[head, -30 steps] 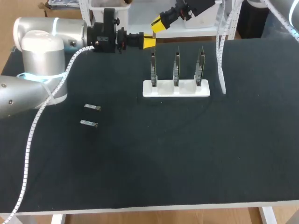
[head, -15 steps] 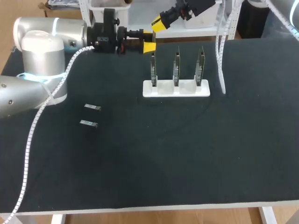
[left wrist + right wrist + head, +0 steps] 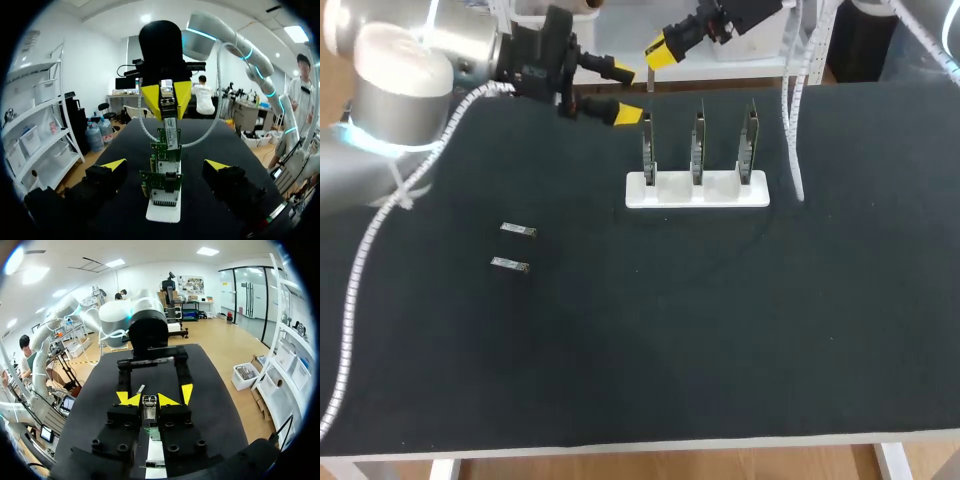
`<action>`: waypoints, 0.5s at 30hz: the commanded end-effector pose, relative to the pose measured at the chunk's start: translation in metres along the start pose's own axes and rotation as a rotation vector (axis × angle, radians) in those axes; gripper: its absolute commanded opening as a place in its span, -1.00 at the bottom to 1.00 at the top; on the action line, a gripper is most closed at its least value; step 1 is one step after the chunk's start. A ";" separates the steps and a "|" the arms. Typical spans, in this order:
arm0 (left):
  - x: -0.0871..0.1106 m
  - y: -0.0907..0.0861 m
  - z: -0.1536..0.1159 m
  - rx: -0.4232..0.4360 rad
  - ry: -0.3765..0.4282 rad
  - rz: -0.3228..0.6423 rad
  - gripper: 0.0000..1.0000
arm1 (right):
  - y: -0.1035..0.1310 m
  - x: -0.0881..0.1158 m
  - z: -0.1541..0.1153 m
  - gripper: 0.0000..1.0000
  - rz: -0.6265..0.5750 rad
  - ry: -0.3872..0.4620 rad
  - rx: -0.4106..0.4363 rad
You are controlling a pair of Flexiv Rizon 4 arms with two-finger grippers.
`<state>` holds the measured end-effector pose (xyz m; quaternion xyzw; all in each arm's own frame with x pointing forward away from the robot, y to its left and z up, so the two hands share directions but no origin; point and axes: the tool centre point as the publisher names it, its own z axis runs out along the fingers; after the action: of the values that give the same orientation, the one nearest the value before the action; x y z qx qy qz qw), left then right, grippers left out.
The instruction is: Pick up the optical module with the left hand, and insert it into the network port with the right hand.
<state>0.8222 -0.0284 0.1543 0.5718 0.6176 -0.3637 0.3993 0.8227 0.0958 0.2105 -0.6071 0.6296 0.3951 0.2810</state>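
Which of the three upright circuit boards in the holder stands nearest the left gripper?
The green upright circuit board at the left end of the white holder; the left gripper is beside its top.

L arm (image 3: 390, 75): fat silver-grey cylindrical links w/ rounded caps and a cyan light ring at a joint. L conduit (image 3: 375, 240), white and ribbed, runs along it to the wrist. L gripper (image 3: 626, 95): matt blk body, two blk block fingers (image 3: 107, 175) w/ bright yel wedge tips. R arm (image 3: 215, 30): same silver tubes w/ cyan rings, plus R conduit (image 3: 790, 130), also white and ribbed. R gripper (image 3: 149, 401): blk blocks, round blk screws (image 3: 119, 447) on top, yel triangular tips.
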 end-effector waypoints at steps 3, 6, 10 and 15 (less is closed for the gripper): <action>0.002 -0.016 -0.023 -0.053 0.163 0.023 1.00 | -0.007 -0.002 -0.001 -1.00 -0.002 0.004 -0.254; 0.007 -0.018 -0.029 -0.057 0.198 0.020 1.00 | -0.007 -0.002 -0.002 -1.00 -0.003 0.005 -0.254; 0.014 -0.021 -0.028 -0.044 0.245 0.025 1.00 | -0.007 -0.002 -0.001 -1.00 -0.004 0.007 -0.254; 0.024 -0.025 -0.016 -0.017 0.289 0.031 1.00 | -0.007 -0.002 -0.001 -1.00 -0.004 0.010 -0.255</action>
<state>0.7937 -0.0011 0.1420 0.6211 0.6616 -0.2700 0.3219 0.8223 0.0953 0.2104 -0.6095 0.6289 0.3932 0.2800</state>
